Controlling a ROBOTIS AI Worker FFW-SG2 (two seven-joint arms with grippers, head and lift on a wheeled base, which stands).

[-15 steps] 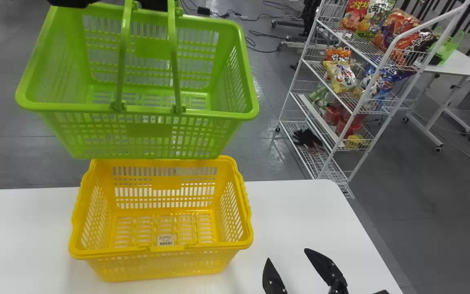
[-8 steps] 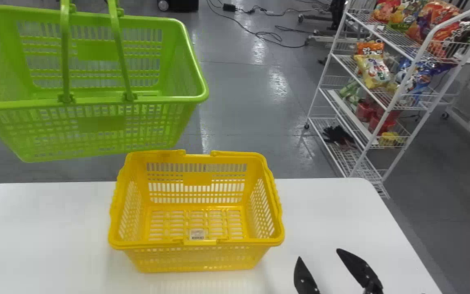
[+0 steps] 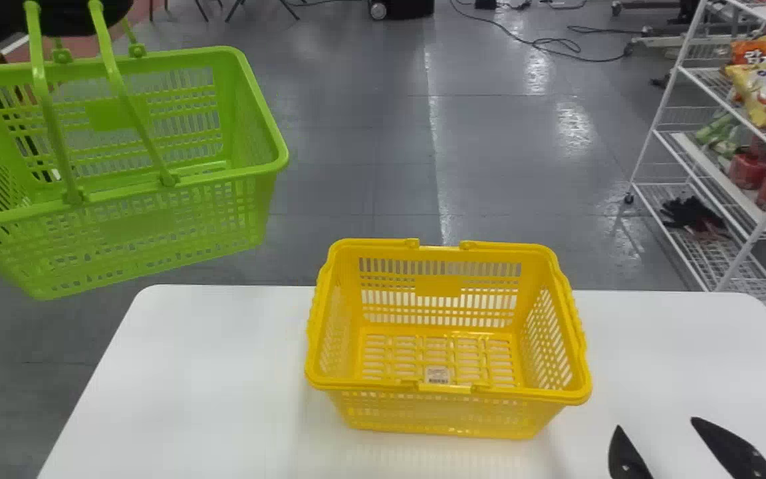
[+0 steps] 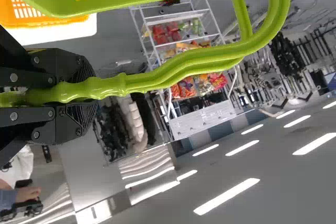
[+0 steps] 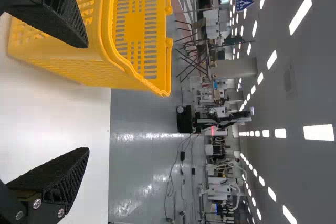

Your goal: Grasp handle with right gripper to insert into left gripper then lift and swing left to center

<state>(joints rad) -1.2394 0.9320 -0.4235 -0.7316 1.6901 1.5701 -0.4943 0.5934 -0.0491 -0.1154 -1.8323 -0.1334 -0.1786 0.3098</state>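
Observation:
At the upper left of the head view, my left gripper [image 3: 94, 16] is a dark shape at the top of the handles of the green basket [image 3: 110, 229], which hangs in the air beyond the table. In the left wrist view my left gripper [image 4: 86, 92] is shut on the green handle [image 4: 152, 80]. The green basket holds nothing visible. Low at the right in the head view, my right gripper [image 3: 655, 426] stands open above the table, to the right of the yellow basket. The right wrist view shows my right gripper [image 5: 88, 98] with its fingers wide apart and nothing between them.
An empty yellow basket [image 3: 446, 416] stands on the white table [image 3: 197, 372]. Beyond the table's right end is a white wire rack [image 3: 665, 100] with snack bags. Grey floor [image 3: 350, 133] lies behind, with cables farther back.
The green basket has swung left, away from above the yellow basket, and its near side now slants. Yellow basket, table, rack and right gripper have all shifted right in the head view.

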